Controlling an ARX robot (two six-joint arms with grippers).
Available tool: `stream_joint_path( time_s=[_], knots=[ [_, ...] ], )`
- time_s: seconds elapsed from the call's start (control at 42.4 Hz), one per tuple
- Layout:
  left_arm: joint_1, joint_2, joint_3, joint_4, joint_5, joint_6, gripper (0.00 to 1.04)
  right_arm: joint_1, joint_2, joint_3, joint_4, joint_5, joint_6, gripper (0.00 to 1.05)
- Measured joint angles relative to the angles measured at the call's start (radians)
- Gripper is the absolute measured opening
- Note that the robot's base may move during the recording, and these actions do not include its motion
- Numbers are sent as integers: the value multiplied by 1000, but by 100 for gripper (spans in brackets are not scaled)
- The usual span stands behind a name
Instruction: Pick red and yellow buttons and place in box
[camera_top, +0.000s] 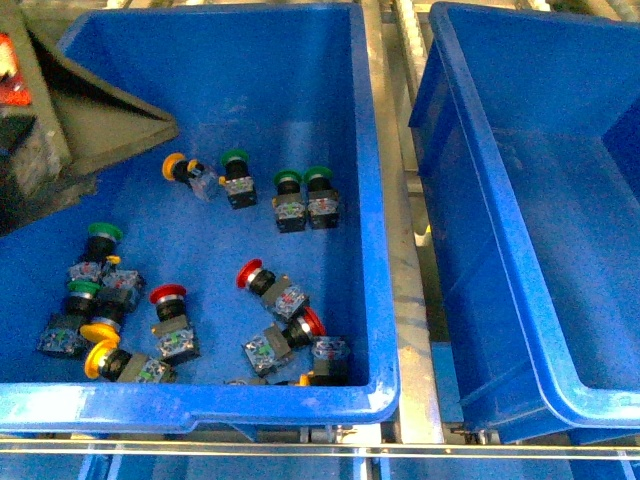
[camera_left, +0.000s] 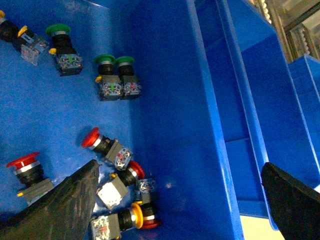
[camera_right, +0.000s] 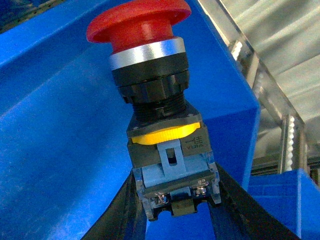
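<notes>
Right gripper (camera_right: 176, 210) pinching a red button (camera_right: 155, 100) by its grey-blue contact block, cap pointing away from the wrist camera
The black fingers (camera_right: 125, 210) are pressing on both sides of the block, with blue bin wall behind; the front view is not showing this arm. The left gripper (camera_left: 177, 200) is hanging with its jaws spread wide over the bin (camera_top: 385, 300) of mixed switches, where red buttons (camera_top: 252, 274) and yellow buttons (camera_top: 176, 166) are lying among green buttons (camera_top: 235, 160); the box (camera_top: 520, 330) is sitting just beside it
</notes>
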Motion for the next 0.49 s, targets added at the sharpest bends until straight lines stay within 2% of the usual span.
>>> stream_joint_path(
  time_s=[0.141, 0.33, 0.354, 0.448, 0.495],
  knots=[
    [-2, -112, -113, -21, -17, 35, 97, 0, 30, 0, 48, 4, 20, 26],
    [14, -188, -153, -30, -16, 60, 97, 0, 37, 0, 86, 6, 33, 26],
    [10, -185, -161, -15, -52, 82, 96, 0, 38, 0, 90, 7, 35, 26],
    [-24, -149, -264, 295, -397, 216, 82, -4, 43, -3, 104, 8, 45, 26],
    [-19, -160, -332, 451, -579, 310, 71, -6, 44, -11, 123, 7, 52, 26]
  ],
)
